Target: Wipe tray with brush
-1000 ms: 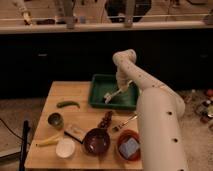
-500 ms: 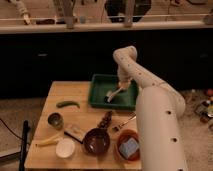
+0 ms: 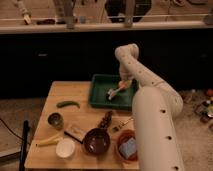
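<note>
Tray (image 3: 102,93): dark green, rectangular, centre of the frame, at the far edge of the wooden table (image 3: 50,102).
Brush (image 3: 115,91): whitish, slanting inside the tray toward its right side, head low on the tray floor.
Gripper (image 3: 124,84): over the tray's right part, at the brush's upper end; apparently clamped on the handle.
Progress, as judged: wiping under way, brush down in the tray; how much floor is covered cannot be told; the left part likely remains.
Surroundings: green vegetable (image 3: 68,104) left of the tray; small dark cup (image 3: 55,120); yellow banana (image 3: 49,141); white bowl (image 3: 65,148); dark bowl (image 3: 96,141); orange bowl (image 3: 128,147) at lower right.
Obstructions: none inside the tray; the arm itself hides the right rim
</note>
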Available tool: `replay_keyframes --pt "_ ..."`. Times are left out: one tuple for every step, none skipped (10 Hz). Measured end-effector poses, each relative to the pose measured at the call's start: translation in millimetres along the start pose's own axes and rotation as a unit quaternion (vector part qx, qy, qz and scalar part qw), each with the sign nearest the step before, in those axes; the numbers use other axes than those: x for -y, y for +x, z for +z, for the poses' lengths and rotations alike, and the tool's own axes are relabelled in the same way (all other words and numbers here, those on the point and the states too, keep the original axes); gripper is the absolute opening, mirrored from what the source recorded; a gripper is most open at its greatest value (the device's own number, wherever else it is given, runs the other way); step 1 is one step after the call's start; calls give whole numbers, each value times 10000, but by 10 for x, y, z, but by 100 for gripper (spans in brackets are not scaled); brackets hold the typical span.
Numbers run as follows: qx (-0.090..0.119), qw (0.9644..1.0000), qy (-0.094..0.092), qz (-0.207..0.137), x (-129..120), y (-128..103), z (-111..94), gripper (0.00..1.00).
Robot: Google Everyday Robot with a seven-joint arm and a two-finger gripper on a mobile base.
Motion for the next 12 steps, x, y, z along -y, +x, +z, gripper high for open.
replay_keyframes --pt "14 10000 -3 33 4 15 7 0" --pt "21 10000 -7 80 19 43 34 0" --pt "28 9999 -10 108 31 70 66 0" --pt "39 9999 -2 126 64 95 103 0" --pt "72 9999 3 120 120 110 144 0" --pt "109 9999 4 100 158 104 167 0" --pt "166 9998 6 53 201 83 190 0" --pt "276 9996 10 -41 250 29 215 0" --pt "411 9990 2 -201 288 -65 231 0" --pt "501 9982 -10 -330 296 -147 229 0" --pt "617 9969 -48 -479 277 -240 234 0" --pt "731 9953 -60 -638 260 -341 221 0"
